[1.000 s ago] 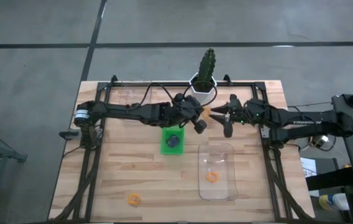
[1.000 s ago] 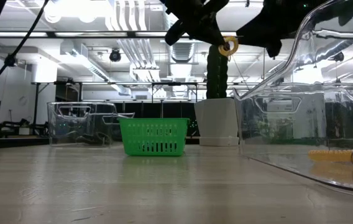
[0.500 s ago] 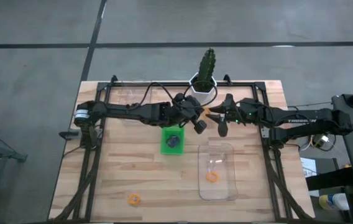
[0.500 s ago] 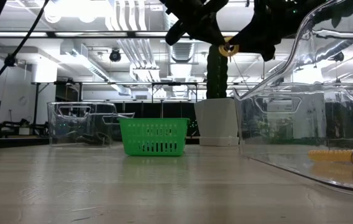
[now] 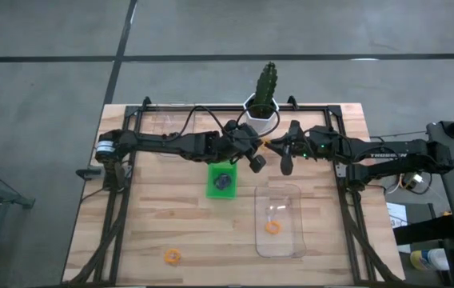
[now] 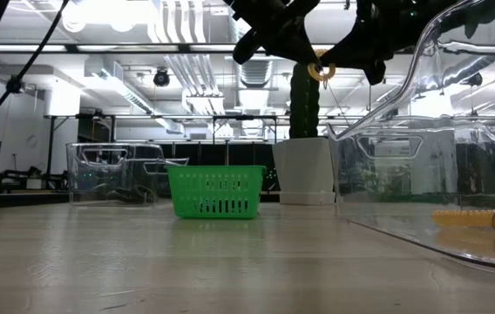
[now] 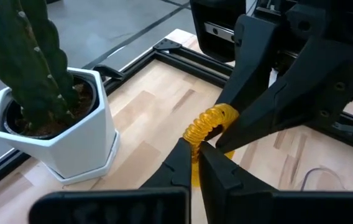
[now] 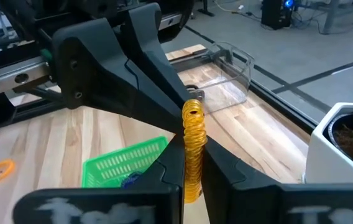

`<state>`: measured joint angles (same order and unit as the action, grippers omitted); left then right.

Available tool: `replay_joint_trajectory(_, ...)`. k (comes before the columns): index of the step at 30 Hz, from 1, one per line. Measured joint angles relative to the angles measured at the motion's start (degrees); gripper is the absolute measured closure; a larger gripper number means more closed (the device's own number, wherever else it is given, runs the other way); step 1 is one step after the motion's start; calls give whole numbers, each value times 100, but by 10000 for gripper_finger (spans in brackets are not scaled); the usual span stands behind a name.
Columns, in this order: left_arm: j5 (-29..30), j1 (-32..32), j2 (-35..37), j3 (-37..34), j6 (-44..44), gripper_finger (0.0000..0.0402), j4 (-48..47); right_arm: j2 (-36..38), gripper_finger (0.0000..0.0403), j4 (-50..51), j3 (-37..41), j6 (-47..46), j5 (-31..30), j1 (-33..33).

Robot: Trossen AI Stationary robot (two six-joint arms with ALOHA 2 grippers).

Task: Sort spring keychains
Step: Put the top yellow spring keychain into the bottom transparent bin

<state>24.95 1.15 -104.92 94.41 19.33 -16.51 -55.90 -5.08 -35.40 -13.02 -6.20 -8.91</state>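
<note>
An orange spring keychain [image 5: 267,144] hangs in the air above the table's far middle, in front of the cactus pot, also seen in the low view [image 6: 322,68]. My left gripper [image 5: 262,149] reaches it from the table's left and is shut on it. My right gripper [image 5: 273,147] comes from the right and is shut on it too. A dark keychain [image 5: 222,182] lies in the green basket [image 5: 211,190]. One orange keychain [image 5: 272,227] lies in the clear bin [image 5: 281,200], and another [image 5: 172,256] lies on the bare table near the front. My left gripper pinches the coil's near end [image 7: 195,158] between its two fingers, coming from the table's left and slanting slightly down. The coil is lifted clear of the table and runs on toward the other gripper. My right gripper pinches the coil's opposite end [image 8: 193,152] between its two fingers, coming nearly level from the table's right. The fingers lie along the coil, which spans the short gap between the two grippers.
A cactus in a white pot [image 5: 264,104] stands just beyond the grippers at the far edge. A second clear bin [image 8: 226,74] sits at the far left. Dark frame rails [image 5: 123,208] run along the table's left, right and far sides.
My right gripper has moved toward the table's left, up to the orange keychain held by my left gripper, and has taken hold of it. The keychain and my left gripper have stayed where they were.
</note>
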Motion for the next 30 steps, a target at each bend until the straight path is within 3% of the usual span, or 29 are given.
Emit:
replay_joint_trajectory(16,-76,10,0,0,50,281,-108,0,382,38,0,-118,15,0)
replay_joint_trajectory(21,-63,-15,37,84,138,267,-870,106,383,408,0,-173,55,-4)
replay_joint_trajectory(26,-187,-87,236,214,309,266,-2201,479,383,1257,1,-245,1072,-4)
replay_joint_trajectory(30,-505,-254,421,192,497,266,-3095,790,383,1684,4,-336,3312,-10)
